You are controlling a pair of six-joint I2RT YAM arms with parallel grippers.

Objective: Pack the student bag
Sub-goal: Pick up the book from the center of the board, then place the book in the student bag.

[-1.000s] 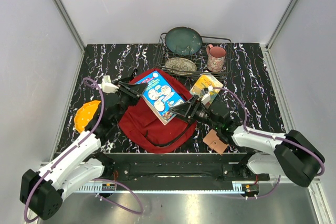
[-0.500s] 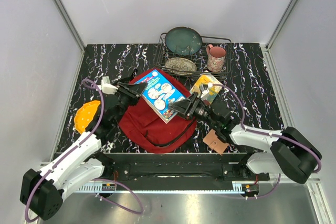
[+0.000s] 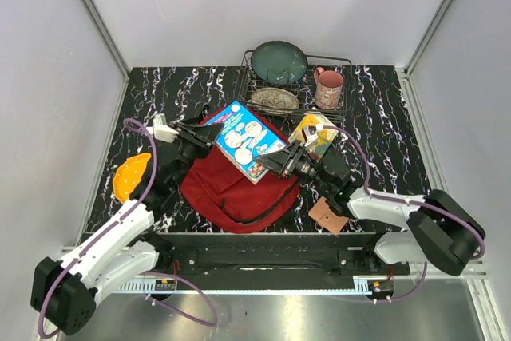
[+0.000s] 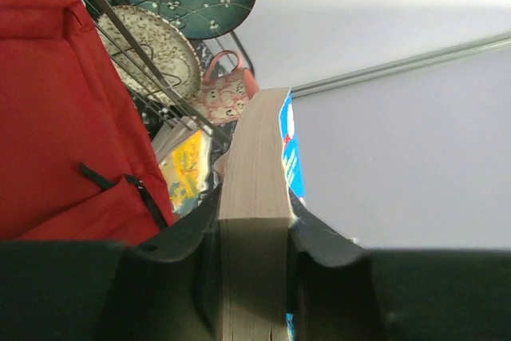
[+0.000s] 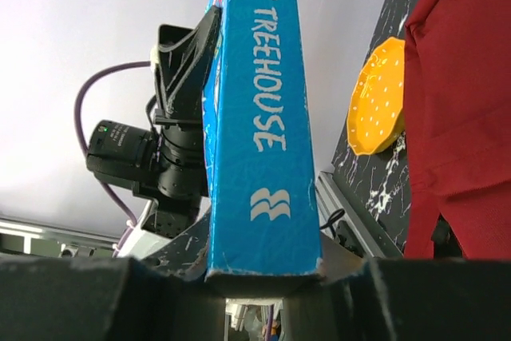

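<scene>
Top external view. The large soft red fabric student bag (image 3: 227,189) lies flat at centre frame on the black marbled bench (image 3: 383,117). The thick blue paperback book (image 3: 247,140) is held clear above the bag's upper half, tilted, between my two arms. My left jaws grip its upper-left edge and my right jaws are at its lower-right corner. I cannot tell from here whether the bag's zip is open.

Other items on the bench:
- a yellow picture book (image 3: 314,133), right of the bag
- a small brown square piece (image 3: 327,215), lower right
- an orange dotted disc-like object (image 3: 132,175), far left
- a wire dish rack (image 3: 345,61) at the top, holding a teal plate (image 3: 279,61), a patterned plate (image 3: 275,99) and a pink mug (image 3: 328,88)

Left wrist view. The page edges of the paperback run up the middle of the frame. My left jaws are narrowly set and pressed on both covers, a firm hold. The red bag fills the left side.

Right wrist view. The blue spine stands between my right jaws, which sit against both covers, so I read this as a grip. The left jaws show further up the book. The bag is at the right edge.

Progress, as I judge it: early. The book is lifted with both arms but is not in the bag. Nothing is visibly packed, and the yellow book and the loose pieces are outside. Left to do: get the bag's mouth open, slide the paperback in, then the rest.
</scene>
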